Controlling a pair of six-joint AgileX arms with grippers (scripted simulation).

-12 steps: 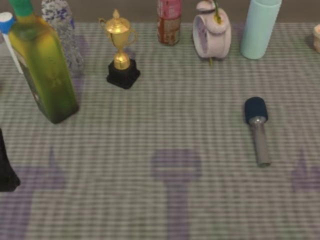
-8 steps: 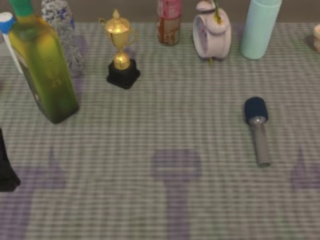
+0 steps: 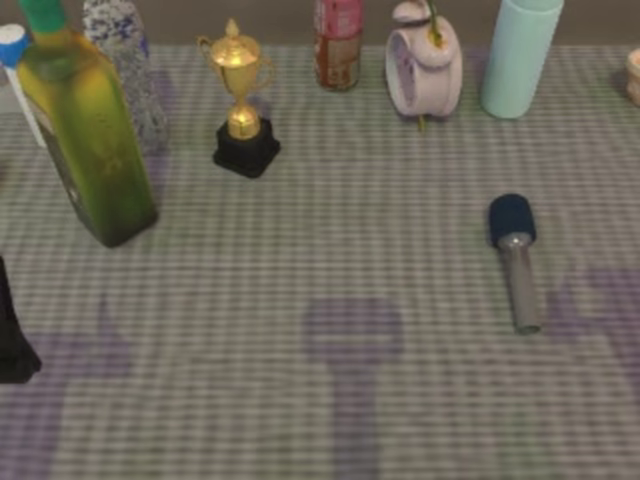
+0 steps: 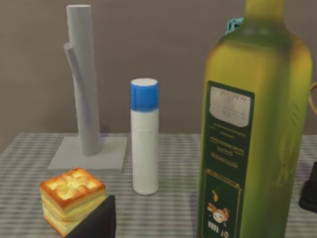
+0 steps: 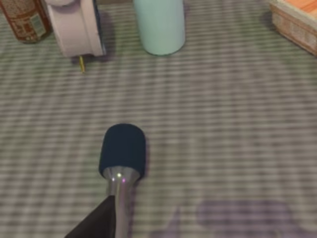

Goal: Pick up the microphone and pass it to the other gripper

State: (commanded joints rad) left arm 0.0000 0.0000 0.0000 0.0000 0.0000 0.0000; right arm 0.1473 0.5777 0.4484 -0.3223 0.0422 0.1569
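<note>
The right gripper (image 5: 101,220) shows only as one dark fingertip at the edge of its wrist view, just beside the handle of the microphone (image 3: 515,262); whether its fingers are spread or closed cannot be told, and it has hold of nothing that can be seen. From above the right arm is out of view, with only a shadow on the cloth near the microphone. The microphone lies flat on the checked worktop (image 3: 330,230) toward the right side, navy head pointing at the back row, silver handle toward the front. It looks light and rigid; the smooth metal handle seems likely to roll or slip, so a hold across the middle of the handle, just below the head, looks safest. Well behind it stand a pale-teal cylinder (image 3: 520,55) and a pink alarm clock (image 3: 424,68). The left arm sits parked at the left edge beside an olive-oil bottle (image 3: 85,135).
</note>
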